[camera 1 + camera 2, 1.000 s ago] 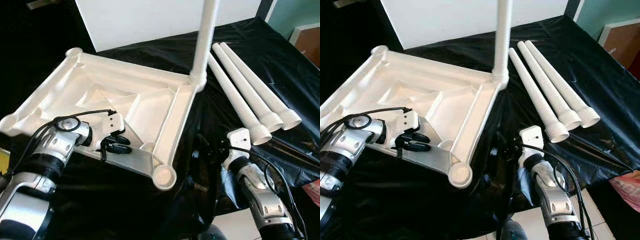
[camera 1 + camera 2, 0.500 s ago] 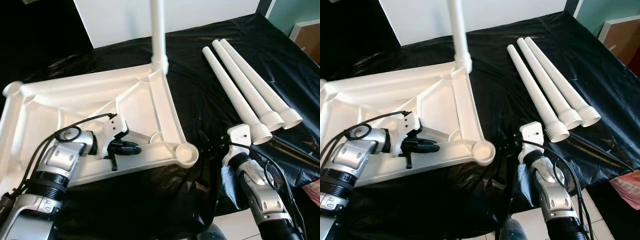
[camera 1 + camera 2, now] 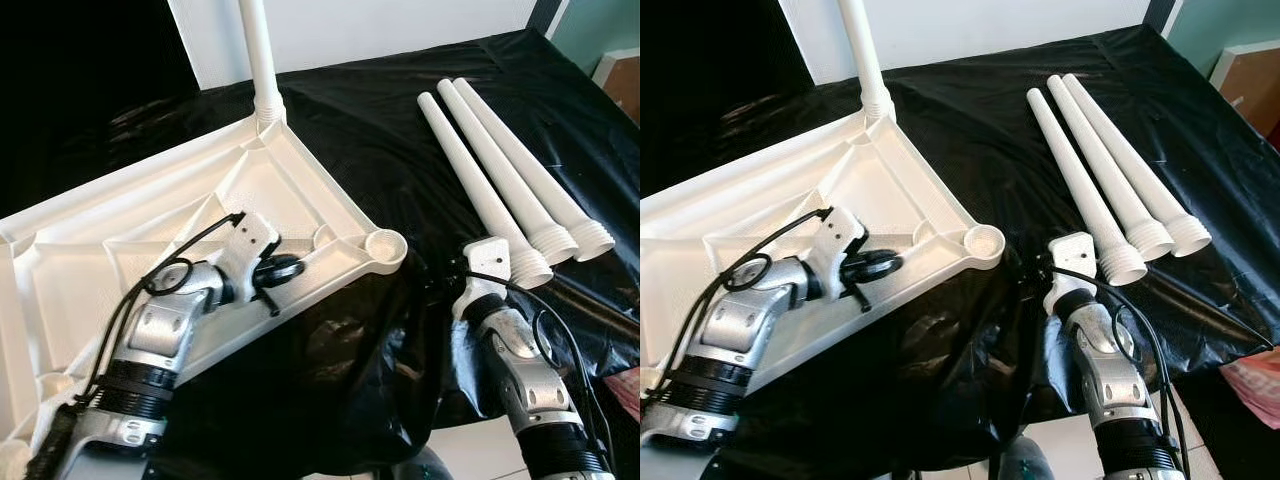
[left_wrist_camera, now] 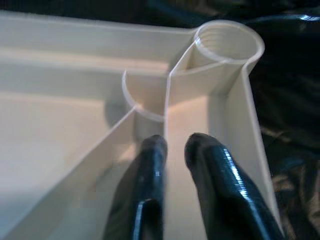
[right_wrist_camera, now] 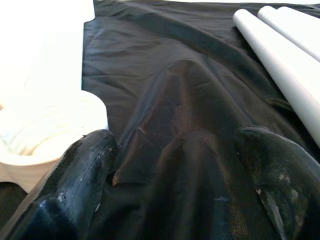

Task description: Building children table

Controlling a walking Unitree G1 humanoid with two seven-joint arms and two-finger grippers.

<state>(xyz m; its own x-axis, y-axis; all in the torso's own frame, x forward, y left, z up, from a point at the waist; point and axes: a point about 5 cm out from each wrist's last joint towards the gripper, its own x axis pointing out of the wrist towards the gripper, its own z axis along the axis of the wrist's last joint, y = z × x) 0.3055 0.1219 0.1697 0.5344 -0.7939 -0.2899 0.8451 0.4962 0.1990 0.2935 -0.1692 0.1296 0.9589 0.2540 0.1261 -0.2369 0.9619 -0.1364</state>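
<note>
We keep the left gripper (image 4: 172,150) at the tabletop (image 3: 150,230) rib; right gripper (image 5: 175,165), fingers apart, grabs 1 leg (image 3: 480,190) next.

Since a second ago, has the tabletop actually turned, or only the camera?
Yes. The tabletop has swung round: its near empty corner socket now lies closer to the three loose legs, which kept their place.
</note>
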